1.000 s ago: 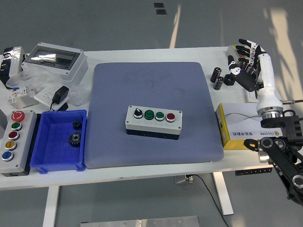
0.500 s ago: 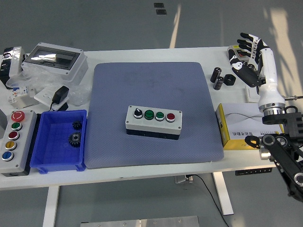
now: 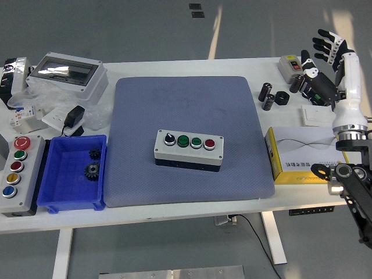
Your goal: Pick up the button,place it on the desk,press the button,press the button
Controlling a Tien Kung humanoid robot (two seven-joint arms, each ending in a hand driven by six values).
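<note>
A grey button box (image 3: 188, 149) with a black knob, two green buttons and a red button lies flat in the middle of the blue-grey mat (image 3: 186, 104). My right hand (image 3: 326, 51) is raised at the far right edge, well away from the box, with its fingers spread and holding nothing. A second, longer button box (image 3: 14, 174) with red, green, yellow and blue buttons lies at the table's left edge. My left arm is out of view.
A blue bin (image 3: 72, 173) with two black gears stands left of the mat. A yellow-and-white carton (image 3: 299, 157) lies right of it. Small black cylinders (image 3: 268, 96), a small switch box (image 3: 289, 65) and a clear-lidded enclosure (image 3: 67, 74) sit along the back.
My right hand has moved right and away from the table's back right corner, uncovering the small switch box there. The button box on the mat has not moved.
</note>
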